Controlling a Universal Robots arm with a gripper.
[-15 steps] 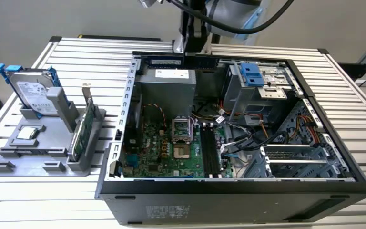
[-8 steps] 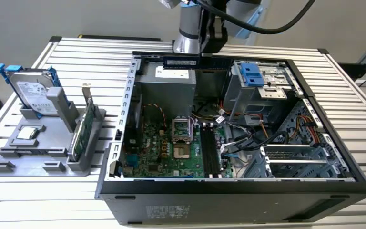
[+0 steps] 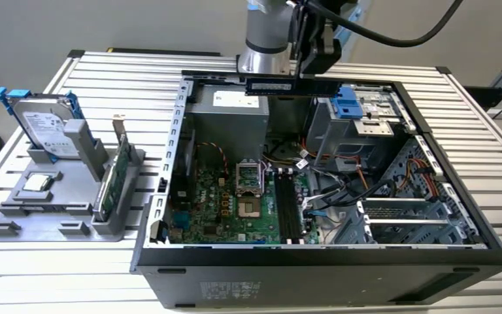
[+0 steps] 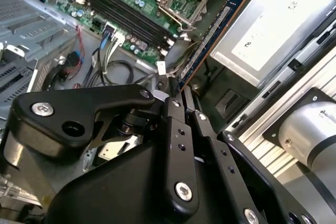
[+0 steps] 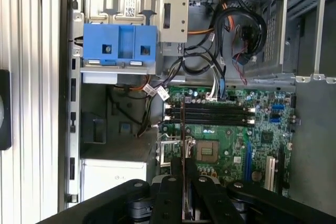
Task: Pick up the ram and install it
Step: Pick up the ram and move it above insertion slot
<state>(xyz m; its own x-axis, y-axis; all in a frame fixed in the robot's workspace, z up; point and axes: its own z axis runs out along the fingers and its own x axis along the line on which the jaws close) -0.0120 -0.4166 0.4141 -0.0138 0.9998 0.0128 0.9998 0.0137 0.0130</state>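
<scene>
Fingers (image 4: 175,109) clamped on the ram (image 4: 210,40), I hover over the open case (image 3: 321,254), its slots (image 5: 210,113) well below them; any tilt could, I judge, jam the stick on entry.

One ram (image 3: 282,86), one hard drive (image 3: 46,127), one green card (image 3: 114,175), one computer case (image 3: 321,258), one gray stand (image 3: 33,210).

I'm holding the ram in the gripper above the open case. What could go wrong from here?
1. The ram juts well beyond the gripper in the second wrist view, so it might pivot when pressed.
2. Loose cables lie beside the memory slots; the stick or gripper could snag them on descent.
</scene>
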